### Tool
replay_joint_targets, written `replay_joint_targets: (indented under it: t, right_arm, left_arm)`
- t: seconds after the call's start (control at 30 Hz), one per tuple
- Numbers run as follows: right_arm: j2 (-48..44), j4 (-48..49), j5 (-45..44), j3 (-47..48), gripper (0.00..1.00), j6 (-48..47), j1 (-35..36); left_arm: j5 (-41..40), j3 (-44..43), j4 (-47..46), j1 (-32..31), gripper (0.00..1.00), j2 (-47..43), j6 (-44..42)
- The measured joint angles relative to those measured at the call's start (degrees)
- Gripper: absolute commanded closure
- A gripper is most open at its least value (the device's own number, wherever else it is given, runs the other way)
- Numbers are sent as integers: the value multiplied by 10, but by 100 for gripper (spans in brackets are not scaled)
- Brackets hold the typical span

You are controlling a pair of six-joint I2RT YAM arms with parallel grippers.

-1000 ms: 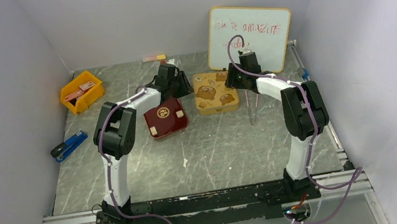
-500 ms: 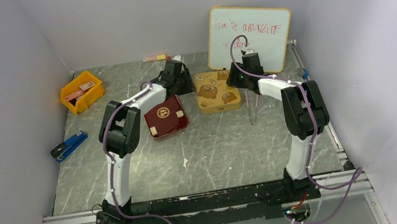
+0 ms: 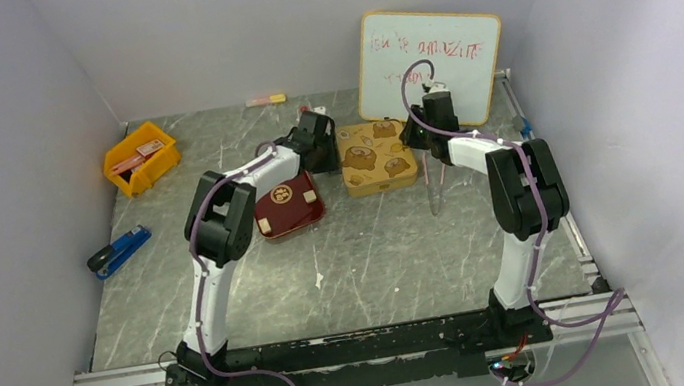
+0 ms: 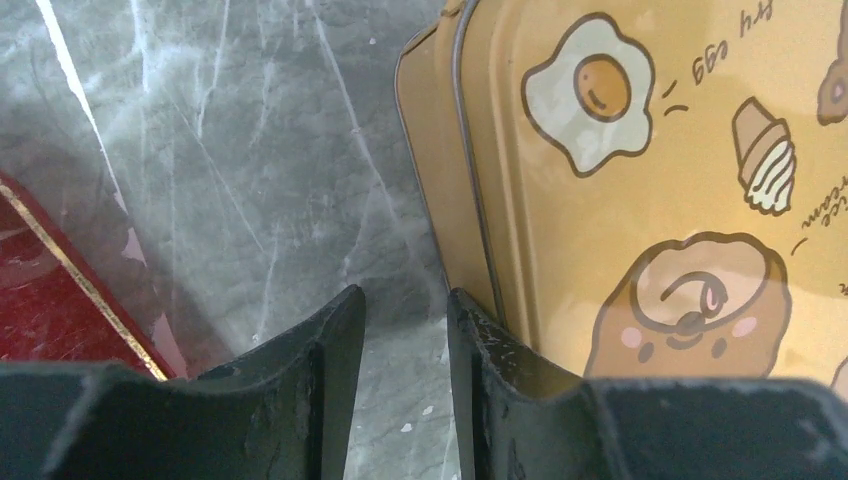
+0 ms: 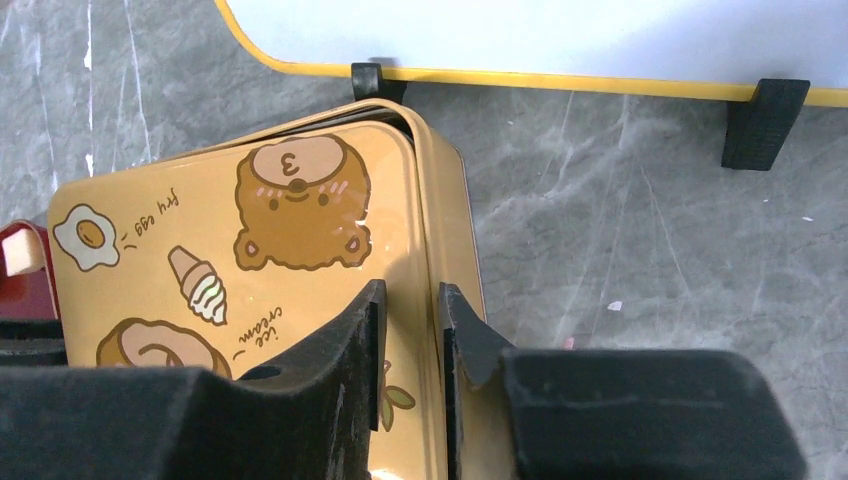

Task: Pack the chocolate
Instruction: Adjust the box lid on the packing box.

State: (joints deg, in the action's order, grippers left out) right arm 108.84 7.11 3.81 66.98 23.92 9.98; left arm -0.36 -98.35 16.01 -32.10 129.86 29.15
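Small tan chocolate pieces (image 3: 308,198) lie on the dark red tray (image 3: 283,193); one chocolate piece (image 5: 20,255) shows at the left edge of the right wrist view. The gold tin (image 3: 375,156) with bear pictures stands right of the tray, lid on. My left gripper (image 4: 405,300) is low at the tin's left wall (image 4: 440,190), jaws a little apart with only table between them. My right gripper (image 5: 412,295) straddles the tin's right rim (image 5: 440,200), one finger over the lid and one outside the wall, closed in on it.
A whiteboard (image 3: 431,64) stands on black feet just behind the tin. A yellow bin (image 3: 141,158) sits at the back left and a blue stapler (image 3: 119,251) at the left. Thin sticks (image 3: 434,190) lie right of the tin.
My left arm has come down a little at the tin's left side. The right gripper's jaws have narrowed from wide open onto the tin's right rim.
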Motion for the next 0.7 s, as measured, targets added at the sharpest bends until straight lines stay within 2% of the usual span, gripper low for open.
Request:
replay_joint_targets:
  t: [0.13, 0.4, 0.7]
  right_arm:
    - [0, 11, -4, -5, 78, -1, 0]
    - [-2, 19, -7, -9, 64, -1, 2]
    - [-14, 12, -3, -20, 60, 1, 19]
  left_arm:
    - [-6, -3, 6, -3, 58, -1, 0]
    - [-15, 4, -1, -5, 60, -4, 1]
    - [-8, 112, -41, -3, 65, -71, 37]
